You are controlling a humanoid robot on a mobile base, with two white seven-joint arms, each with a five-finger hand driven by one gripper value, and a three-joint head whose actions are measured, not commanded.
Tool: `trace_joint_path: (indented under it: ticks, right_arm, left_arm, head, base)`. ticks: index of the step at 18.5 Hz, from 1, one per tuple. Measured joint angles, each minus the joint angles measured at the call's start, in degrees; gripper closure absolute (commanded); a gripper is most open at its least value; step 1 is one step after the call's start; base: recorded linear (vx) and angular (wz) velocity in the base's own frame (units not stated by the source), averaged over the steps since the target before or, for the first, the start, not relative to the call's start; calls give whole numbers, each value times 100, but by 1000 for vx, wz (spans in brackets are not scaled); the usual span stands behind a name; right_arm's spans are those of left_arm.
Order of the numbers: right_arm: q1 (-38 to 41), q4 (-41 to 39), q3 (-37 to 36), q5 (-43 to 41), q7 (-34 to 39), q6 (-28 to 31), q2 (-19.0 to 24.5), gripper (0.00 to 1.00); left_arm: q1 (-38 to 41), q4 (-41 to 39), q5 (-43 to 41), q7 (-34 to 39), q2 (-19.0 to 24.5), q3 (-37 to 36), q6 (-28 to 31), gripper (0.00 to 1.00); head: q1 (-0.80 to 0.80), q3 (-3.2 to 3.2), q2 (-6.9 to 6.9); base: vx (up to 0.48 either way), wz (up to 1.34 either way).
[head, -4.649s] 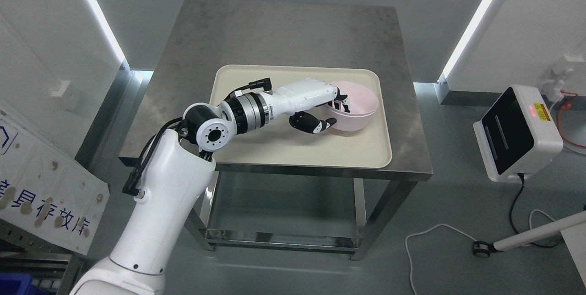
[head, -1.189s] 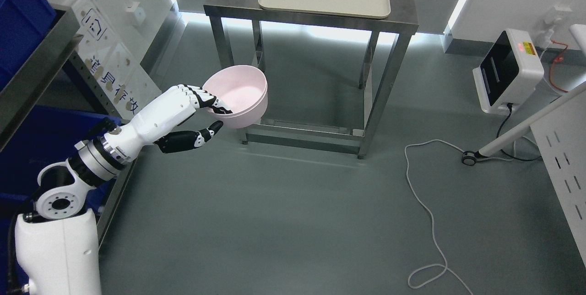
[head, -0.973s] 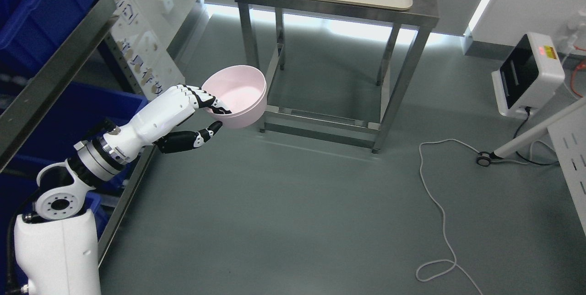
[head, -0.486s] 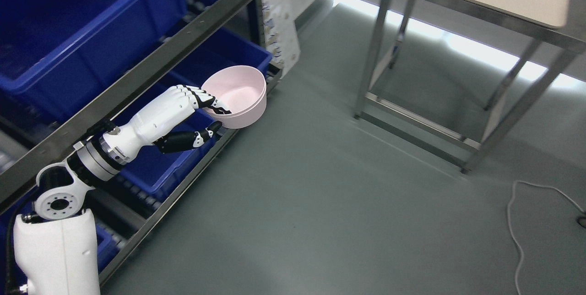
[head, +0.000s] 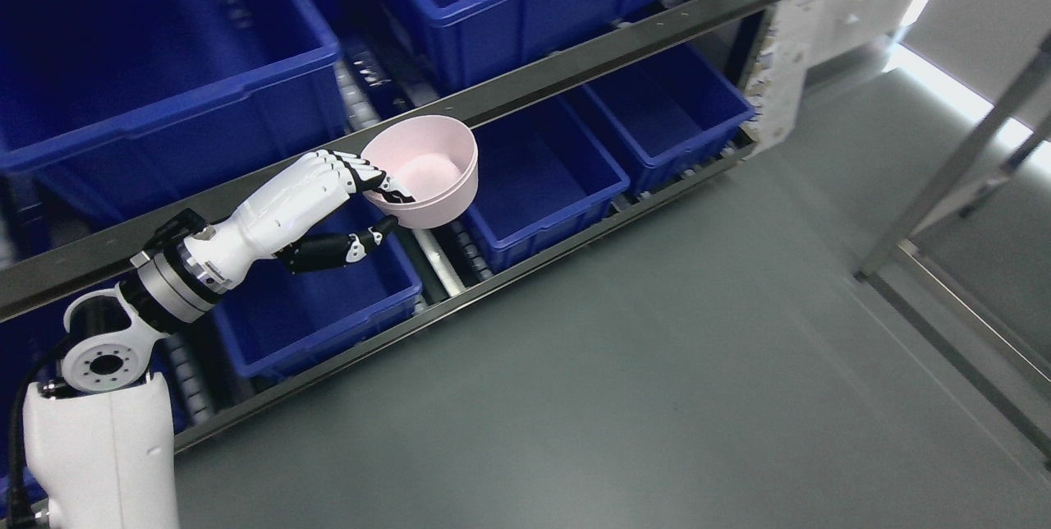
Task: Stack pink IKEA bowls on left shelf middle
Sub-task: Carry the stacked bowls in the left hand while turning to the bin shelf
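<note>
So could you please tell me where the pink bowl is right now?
In the head view, the pink bowl sits left of centre, held upright by the left hand in front of the shelf rail, above the lower blue bins.

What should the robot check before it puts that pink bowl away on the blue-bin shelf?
1. Grip: left robot hand holds the round pink plastic bowl by its rim, fingers inside, thumb beneath: ok.
2. Bowl nearly upright, nothing in it: ok.
3. Bowl clear of the grey metal shelf rail: cannot tell; it overlaps the rail in this view.
4. Other pink bowls to stack onto: none visible in the blue plastic bins: not ok.
5. Camera steady: picture slightly blurred: cannot tell.
</note>
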Motion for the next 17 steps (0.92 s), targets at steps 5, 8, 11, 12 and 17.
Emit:
trace_joint_path:
  ticks: [5, 8, 11, 12, 17]
  right_arm:
    - [0, 0, 0, -127, 0, -2, 0, 0]
    - [1, 0, 0, -191, 0, -2, 0, 0]
    - [0, 0, 0, -228, 0, -3, 0, 0]
    - [0, 0, 0, -235, 0, -8, 0, 0]
    - [2, 0, 0, -257, 0, -30, 0, 0]
  left_arm:
    - [-330, 7, -175, 6, 2, -38, -2, 96]
    - [-692, 61, -541, 10, -6, -77, -3, 96]
    - [-1122, 170, -922, 20, -16, -106, -8, 96]
    - [-1257, 211, -1030, 24, -18, -115, -11, 96]
    - [-1990, 564, -1506, 47, -18, -142, -19, 96]
  head:
    - [0, 0, 0]
    - [0, 0, 0]
    - [0, 0, -1]
    - [0, 0, -1]
    - [0, 0, -1]
  base:
    - [-103, 618]
    - [-62, 429]
    - [4, 151]
    - [33, -57]
    - [18, -30]
